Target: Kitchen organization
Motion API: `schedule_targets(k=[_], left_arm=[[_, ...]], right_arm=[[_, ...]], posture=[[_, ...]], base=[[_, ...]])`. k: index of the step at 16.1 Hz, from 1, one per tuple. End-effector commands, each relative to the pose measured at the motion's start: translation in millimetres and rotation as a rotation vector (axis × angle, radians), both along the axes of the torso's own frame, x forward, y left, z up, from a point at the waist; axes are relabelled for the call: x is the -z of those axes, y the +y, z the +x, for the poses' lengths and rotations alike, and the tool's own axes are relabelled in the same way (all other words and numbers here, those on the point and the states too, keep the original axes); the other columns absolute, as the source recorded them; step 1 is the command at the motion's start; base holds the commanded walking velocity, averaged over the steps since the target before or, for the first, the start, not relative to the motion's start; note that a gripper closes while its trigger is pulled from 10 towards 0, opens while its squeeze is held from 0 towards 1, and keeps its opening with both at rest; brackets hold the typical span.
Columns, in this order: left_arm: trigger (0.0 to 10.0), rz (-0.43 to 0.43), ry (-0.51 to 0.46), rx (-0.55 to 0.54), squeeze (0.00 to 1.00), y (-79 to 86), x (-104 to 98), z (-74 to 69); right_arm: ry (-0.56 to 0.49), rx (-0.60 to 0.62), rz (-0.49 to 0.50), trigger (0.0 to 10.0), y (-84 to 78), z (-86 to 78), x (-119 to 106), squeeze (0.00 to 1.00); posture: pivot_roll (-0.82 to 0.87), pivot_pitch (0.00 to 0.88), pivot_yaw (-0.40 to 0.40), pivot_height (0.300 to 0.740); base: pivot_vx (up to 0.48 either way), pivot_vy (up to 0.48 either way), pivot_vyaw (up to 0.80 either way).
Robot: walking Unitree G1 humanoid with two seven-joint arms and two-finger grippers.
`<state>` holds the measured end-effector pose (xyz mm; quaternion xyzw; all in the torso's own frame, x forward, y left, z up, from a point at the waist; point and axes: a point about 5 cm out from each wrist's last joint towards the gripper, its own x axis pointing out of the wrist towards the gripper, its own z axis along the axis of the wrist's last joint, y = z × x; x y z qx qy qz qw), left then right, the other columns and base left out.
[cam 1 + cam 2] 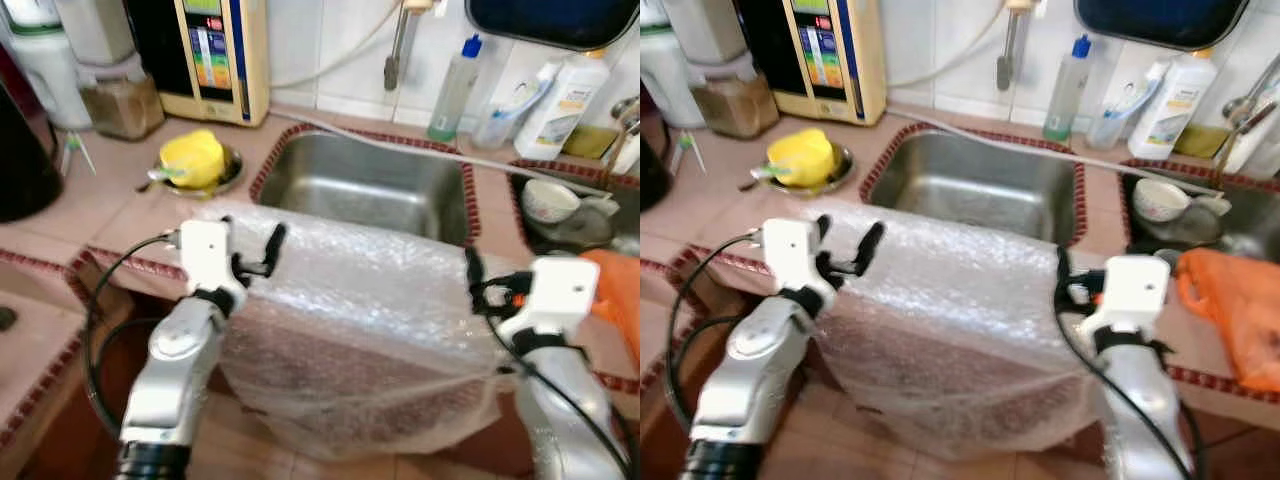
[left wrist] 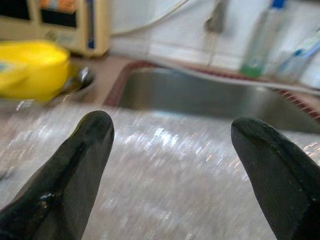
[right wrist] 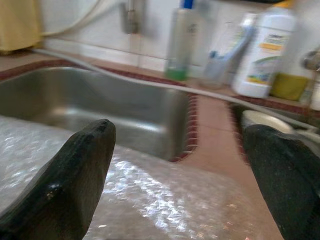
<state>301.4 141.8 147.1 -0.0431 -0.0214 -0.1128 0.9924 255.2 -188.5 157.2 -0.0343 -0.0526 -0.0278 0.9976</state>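
The bubble wrap [image 1: 350,320] lies sideways over the counter [image 1: 110,200] edge, bumpy and clear. The left gripper [image 1: 250,250] and right gripper [image 1: 478,285] are both spread wide, holding nothing.

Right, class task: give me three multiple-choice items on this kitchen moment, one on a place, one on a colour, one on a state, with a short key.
1. Where does the bubble wrap lie?
A. inside the sink
B. draped over the counter's front edge, before the sink
C. on the floor

2. What colour is the plastic bowl in the small metal dish?
A. yellow
B. blue
C. red

3. How do the left claw and right claw stand?
A. both shut
B. one shut
C. both open

Key: B, the wrap hangs over the edge; A, the plastic bowl is plainly yellow; C, both wrist views show fingers spread wide.
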Motion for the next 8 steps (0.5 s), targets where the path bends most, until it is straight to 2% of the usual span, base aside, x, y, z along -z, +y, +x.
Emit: schedule_targets(k=[1, 2, 8], left_arm=[[10.0, 0.008, -0.001, -0.018, 0.0, 1.7, -1.6, 1.0], [10.0, 0.005, -0.001, -0.026, 0.0, 2.6, -1.5, 1.0], [10.0, 0.029, -0.029, -0.07, 0.0, 5.6, -5.4, 2.8]], right_arm=[[-0.011, 0.011, -0.004, 10.0, -2.4, -0.6, -2.4, 0.0], [-0.014, 0.01, -0.012, 10.0, -2.5, -0.9, -2.5, 0.0], [-0.023, 0.0, -0.023, 10.0, -0.4, -0.8, -2.8, 0.0]], posture=[[-0.06, 0.083, -0.021, 0.74], [-0.06, 0.082, -0.02, 0.74], [-0.05, 0.084, -0.02, 0.74]], base=[[0.0, 0.0, 0.0], [0.0, 0.0, 0.0], [0.0, 0.0, 0.8]])
